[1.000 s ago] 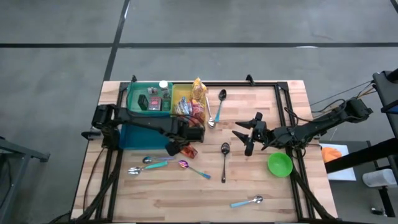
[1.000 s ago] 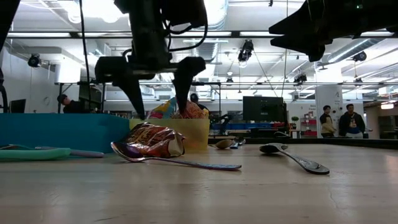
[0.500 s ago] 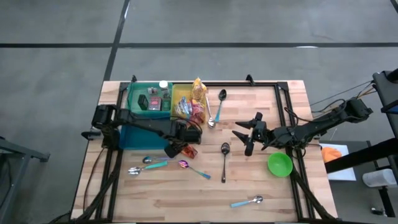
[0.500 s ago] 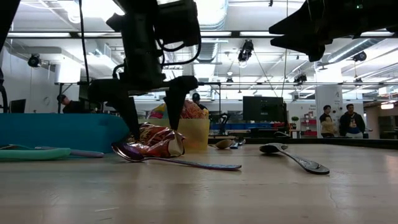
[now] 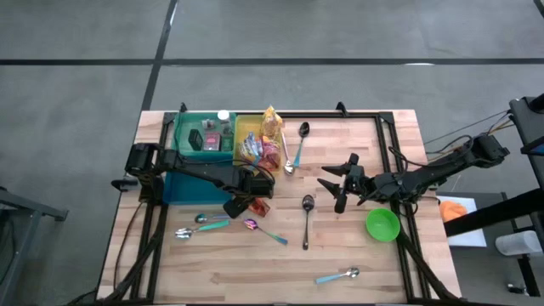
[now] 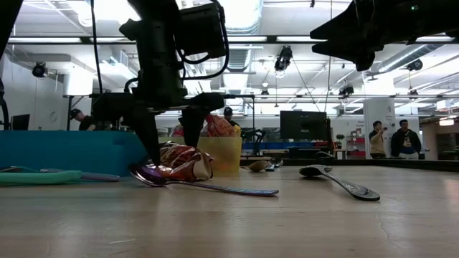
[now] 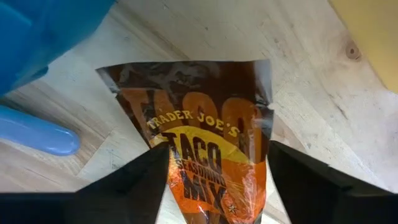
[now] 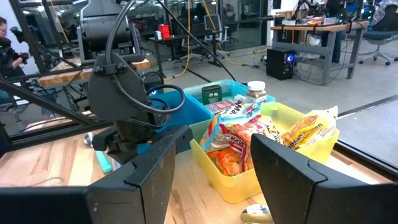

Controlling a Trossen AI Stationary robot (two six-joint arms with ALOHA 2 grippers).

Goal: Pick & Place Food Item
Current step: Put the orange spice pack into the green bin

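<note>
A brown and orange taco seasoning packet (image 7: 211, 143) lies flat on the wooden table, just in front of the yellow bin (image 5: 255, 136); it also shows in the high view (image 5: 259, 206) and the low view (image 6: 188, 162). My left gripper (image 7: 217, 149) points down over the packet, open, with one finger at each of its long sides and the tips near the table (image 6: 168, 140). My right gripper (image 5: 334, 183) waits in the air at the table's middle right, level and open, with nothing between its fingers (image 8: 211, 165). My left gripper comes from above with its fingers (image 7: 149, 177) across the packet, at its two side edges (image 7: 264, 134) near the packet's middle. The packet lies flat on the table. I cannot tell whether the fingers touch it.
A green bin (image 5: 204, 136) and the yellow bin full of snack bags stand at the far left, with a blue box (image 5: 183, 183) in front of them. A purple spoon (image 6: 208, 188) lies right by the packet. Other spoons (image 5: 307, 219) and a green bowl (image 5: 382, 224) are spread about.
My left gripper has come down over the packet until its fingertips are near the table, rolling a little. The gap between its fingers has narrowed toward the packet's sides. The packet has stayed where it was.
</note>
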